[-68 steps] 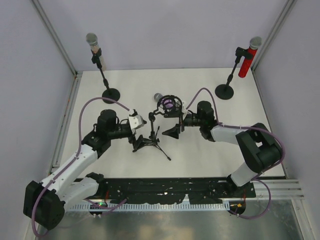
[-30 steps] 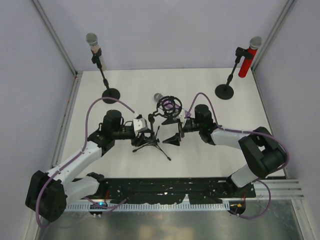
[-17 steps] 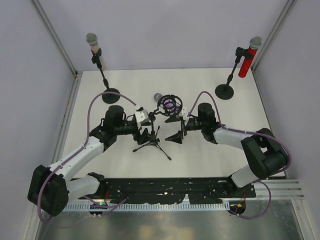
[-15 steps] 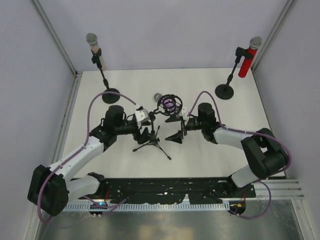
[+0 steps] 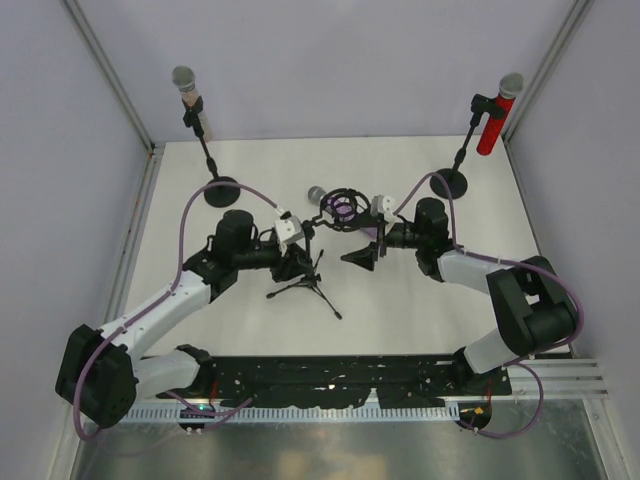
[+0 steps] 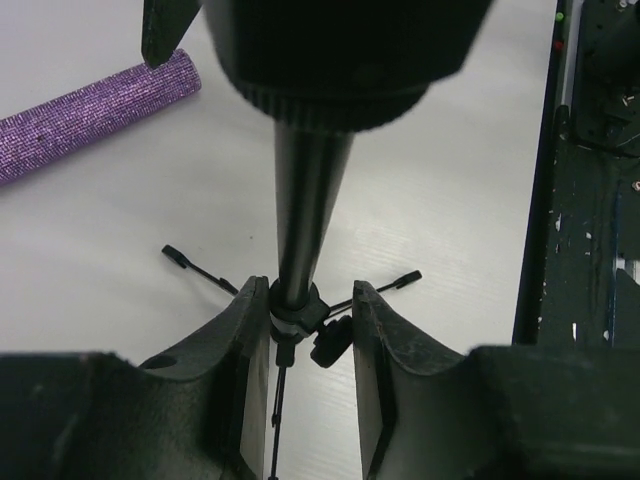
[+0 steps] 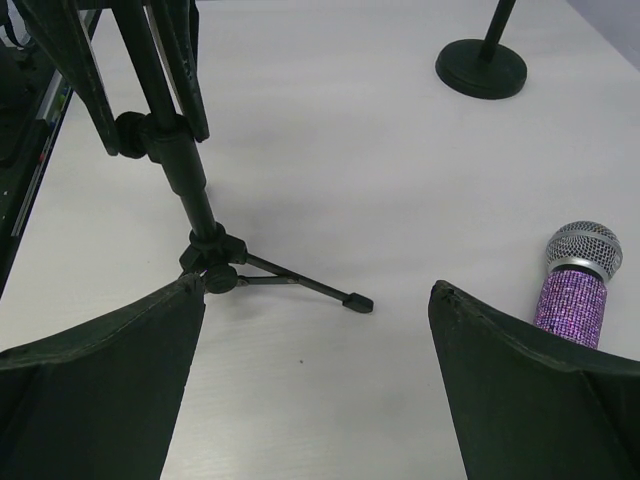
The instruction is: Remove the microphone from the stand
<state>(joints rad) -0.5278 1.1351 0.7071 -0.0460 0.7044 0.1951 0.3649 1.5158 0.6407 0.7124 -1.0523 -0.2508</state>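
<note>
The purple glitter microphone [image 7: 570, 290] with its silver head lies flat on the white table; its body [image 6: 95, 110] also shows in the left wrist view. From above, the microphone [image 5: 318, 194] lies partly under the stand's empty ring mount [image 5: 343, 207]. The black tripod stand [image 5: 303, 283] is upright. My left gripper [image 6: 310, 290] is closing on the stand's pole [image 6: 305, 200] at its lower collar. My left gripper [image 5: 299, 262] sits just left of the pole. My right gripper [image 7: 318, 290] hangs wide open over bare table between the tripod [image 7: 215, 265] and the microphone, holding nothing.
Two other stands hold microphones, a beige one [image 5: 192, 100] back left and a red one [image 5: 491, 120] back right, on round bases [image 5: 222, 188] [image 5: 449, 182]. One round base [image 7: 481, 68] shows ahead of the right gripper. A black rail [image 6: 590, 200] runs along the near edge.
My left gripper moved right to the stand, then began to close round the pole. My right gripper drew back to the right, away from the tripod. The microphone has not moved.
</note>
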